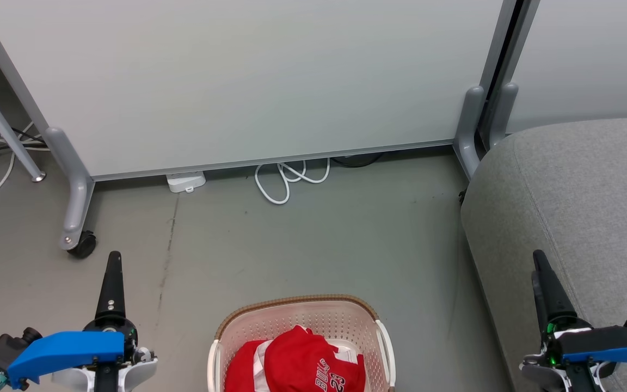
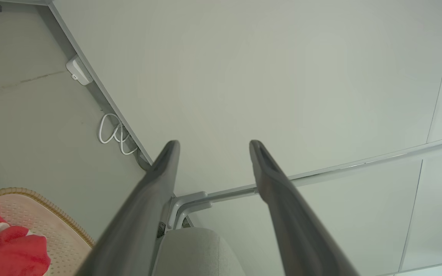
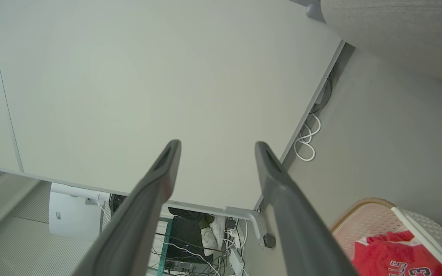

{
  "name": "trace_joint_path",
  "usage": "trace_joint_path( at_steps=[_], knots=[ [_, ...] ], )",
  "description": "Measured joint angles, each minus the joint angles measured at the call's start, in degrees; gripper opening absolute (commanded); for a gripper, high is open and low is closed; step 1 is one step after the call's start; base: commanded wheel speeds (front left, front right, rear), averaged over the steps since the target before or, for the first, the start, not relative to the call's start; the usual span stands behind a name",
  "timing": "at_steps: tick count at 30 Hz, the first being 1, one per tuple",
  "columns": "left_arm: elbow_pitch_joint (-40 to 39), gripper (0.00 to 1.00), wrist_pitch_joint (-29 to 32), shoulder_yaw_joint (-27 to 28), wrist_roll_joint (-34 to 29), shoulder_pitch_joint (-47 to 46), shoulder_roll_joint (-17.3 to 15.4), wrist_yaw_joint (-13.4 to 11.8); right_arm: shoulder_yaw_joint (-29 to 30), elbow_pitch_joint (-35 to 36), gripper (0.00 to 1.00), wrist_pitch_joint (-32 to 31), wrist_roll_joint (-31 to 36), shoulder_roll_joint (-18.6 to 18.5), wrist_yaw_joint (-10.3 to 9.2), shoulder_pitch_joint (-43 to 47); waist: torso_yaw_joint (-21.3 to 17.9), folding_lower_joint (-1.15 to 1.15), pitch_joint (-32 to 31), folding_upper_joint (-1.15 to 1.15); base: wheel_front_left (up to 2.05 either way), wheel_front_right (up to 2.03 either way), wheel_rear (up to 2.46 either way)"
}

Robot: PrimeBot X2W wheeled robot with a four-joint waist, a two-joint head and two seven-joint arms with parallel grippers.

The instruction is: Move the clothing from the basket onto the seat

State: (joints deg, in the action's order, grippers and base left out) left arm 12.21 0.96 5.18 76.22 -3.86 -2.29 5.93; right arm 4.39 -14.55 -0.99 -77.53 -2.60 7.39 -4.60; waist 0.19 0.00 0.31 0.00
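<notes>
1. The clothing (image 1: 297, 365) lies heaped in the basket (image 1: 297, 302), untouched.
2. Left gripper (image 2: 214, 145) and right gripper (image 3: 217, 145) flank it, spread and empty, seemingly ready to reach down.
3. The seat (image 1: 580, 190) stands near on the right, a short carry.

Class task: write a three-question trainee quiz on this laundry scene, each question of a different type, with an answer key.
1. True or false: the red jersey lies in the basket.
2. By the robot's own sides, the seat is on which side of the basket? A left; B right.
3. Fill in: the left gripper and right gripper both stand ____, holding nothing.
Key: 1 true; 2 B; 3 open.
</notes>
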Motion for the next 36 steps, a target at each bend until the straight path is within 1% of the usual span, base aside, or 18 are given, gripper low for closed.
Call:
trace_joint_path(
  at_steps=[5,14,20,36],
  knots=[
    [-0.9,1.00,-1.2,-0.6,-6.4,0.0,0.0,-0.5,-0.8,0.7,1.00,1.2,5.6,0.0,0.01,0.0,0.0,0.00,0.1,0.00,0.00,0.00,0.00],
    [-1.5,1.00,-3.1,-3.2,-18.5,-0.1,-0.1,-2.8,-2.2,1.9,1.00,3.1,16.8,0.0,0.00,0.0,0.0,0.00,0.2,0.00,0.00,0.00,0.00],
    [-1.0,1.00,-4.2,-4.7,-25.5,-0.1,-0.1,-3.6,-2.9,1.8,1.00,4.3,23.1,0.0,0.00,0.0,0.1,0.00,0.3,0.00,0.00,0.00,0.00],
    [0.1,1.00,-7.2,-7.7,-38.7,-0.8,-0.7,-4.9,-4.6,1.0,1.00,7.2,36.5,0.0,0.01,0.0,0.4,0.00,0.5,0.00,0.00,0.00,0.00]
  ],
)
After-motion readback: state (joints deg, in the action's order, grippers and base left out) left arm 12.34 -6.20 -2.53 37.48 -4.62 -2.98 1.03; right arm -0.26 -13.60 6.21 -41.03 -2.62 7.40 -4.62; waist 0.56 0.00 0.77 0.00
